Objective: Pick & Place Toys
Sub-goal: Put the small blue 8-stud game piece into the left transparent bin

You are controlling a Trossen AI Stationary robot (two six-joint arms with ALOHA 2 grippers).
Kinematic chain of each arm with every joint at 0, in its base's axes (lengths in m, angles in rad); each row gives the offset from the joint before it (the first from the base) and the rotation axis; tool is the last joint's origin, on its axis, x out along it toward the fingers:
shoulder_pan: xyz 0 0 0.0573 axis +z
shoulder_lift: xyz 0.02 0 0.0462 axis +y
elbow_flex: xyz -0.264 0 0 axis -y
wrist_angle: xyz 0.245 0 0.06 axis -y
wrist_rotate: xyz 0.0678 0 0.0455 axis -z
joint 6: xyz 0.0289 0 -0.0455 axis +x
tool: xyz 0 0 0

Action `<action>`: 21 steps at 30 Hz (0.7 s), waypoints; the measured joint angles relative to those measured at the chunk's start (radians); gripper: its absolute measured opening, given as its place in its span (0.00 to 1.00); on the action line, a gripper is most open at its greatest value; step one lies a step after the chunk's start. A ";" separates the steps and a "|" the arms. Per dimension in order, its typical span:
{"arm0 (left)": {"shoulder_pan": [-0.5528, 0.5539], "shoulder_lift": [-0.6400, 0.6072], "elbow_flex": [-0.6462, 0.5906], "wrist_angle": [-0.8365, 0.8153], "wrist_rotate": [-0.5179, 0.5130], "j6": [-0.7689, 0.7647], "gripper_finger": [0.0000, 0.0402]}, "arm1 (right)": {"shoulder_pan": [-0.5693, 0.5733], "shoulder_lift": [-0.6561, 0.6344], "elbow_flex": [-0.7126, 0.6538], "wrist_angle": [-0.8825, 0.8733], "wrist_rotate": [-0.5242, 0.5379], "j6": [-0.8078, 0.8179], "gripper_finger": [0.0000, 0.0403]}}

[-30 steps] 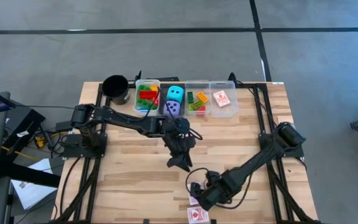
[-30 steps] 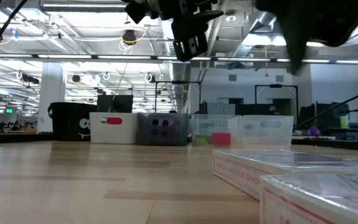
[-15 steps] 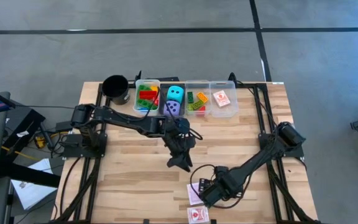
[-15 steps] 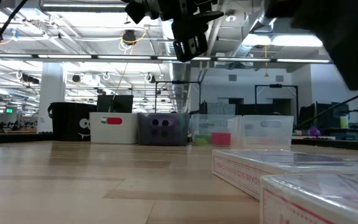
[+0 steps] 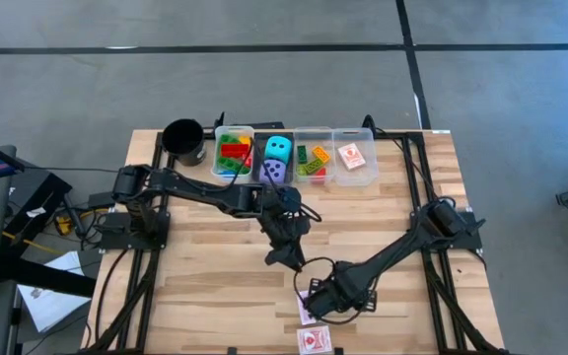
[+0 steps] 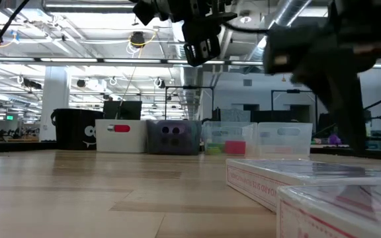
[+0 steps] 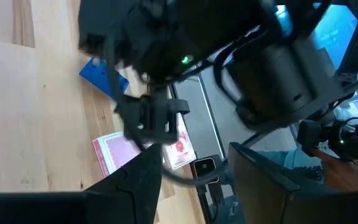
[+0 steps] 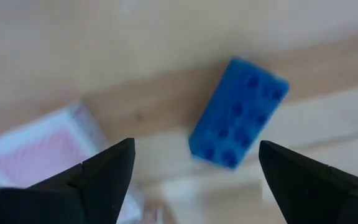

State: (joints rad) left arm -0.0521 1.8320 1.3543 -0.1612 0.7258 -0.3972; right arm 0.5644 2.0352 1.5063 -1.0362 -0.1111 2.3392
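Left gripper (image 5: 286, 258): hangs over the middle of the table (image 5: 205, 286), fingers partly apart with nothing between them in the left wrist view; it waits just beside the working arm.
Bins (image 5: 294, 158): along the far edge, already holding bricks, both dice and a card.
Blue brick (image 8: 238, 112): lies flat on the wood between the spread fingers of the right gripper (image 8: 191, 171), not yet touched; from above the gripper hides it.
Right gripper: low over the near edge, jaws wide and empty.
Cards (image 5: 313, 340): two lie on the table, one just beside the brick.
Risk, brick: it sits skewed to the jaws, so closing may twist or push it away.
Risk, card: a finger could likely catch the neighbouring card's edge, though the view there is blurred.
Risk, arms: the two grippers are near; lifting toward the bins could clip the left one.
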 joint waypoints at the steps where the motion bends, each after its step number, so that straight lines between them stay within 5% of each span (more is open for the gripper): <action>1: 0.000 0.000 0.000 0.000 0.000 0.000 0.44 | -0.004 0.005 -0.001 -0.002 -0.001 -0.001 0.83; 21: 0.000 0.000 0.000 -0.059 0.001 0.026 0.44 | -0.024 0.049 0.000 -0.048 -0.101 0.007 0.83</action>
State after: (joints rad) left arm -0.0517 1.8324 1.3544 -0.2201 0.7269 -0.3710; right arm 0.5401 2.0842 1.5066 -1.0840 -0.2116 2.3466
